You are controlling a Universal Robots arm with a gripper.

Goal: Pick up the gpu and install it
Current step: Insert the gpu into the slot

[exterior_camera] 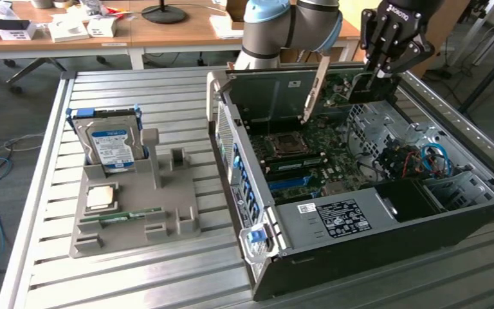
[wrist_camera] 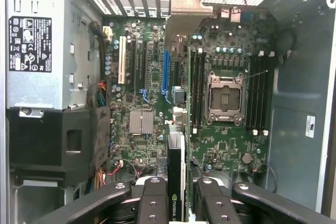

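My gripper (exterior_camera: pixel 375 72) hangs over the far end of the open computer case (exterior_camera: pixel 384 257), shut on the gpu (exterior_camera: pixel 318 87). The card hangs on edge above the motherboard (exterior_camera: pixel 307 161), its pale metal bracket slanting down toward the board. In the wrist view the gpu (wrist_camera: pixel 176 171) shows edge-on between the black fingers (wrist_camera: pixel 152 203), a green logo on its dark edge. It sits above the motherboard (wrist_camera: pixel 142 129), roughly in line with the blue slot (wrist_camera: pixel 166 77) and beside the empty processor socket (wrist_camera: pixel 226 98). I cannot tell whether the card touches a slot.
A grey parts holder (exterior_camera: pixel 157 212) on the slatted metal table (exterior_camera: pixel 49 193) carries a hard drive (exterior_camera: pixel 111 147), a processor chip (exterior_camera: pixel 101 194) and a RAM stick (exterior_camera: pixel 131 215). The power supply (exterior_camera: pixel 333 219) fills the case's near end, with cables (exterior_camera: pixel 423 158) and drive cages beside it.
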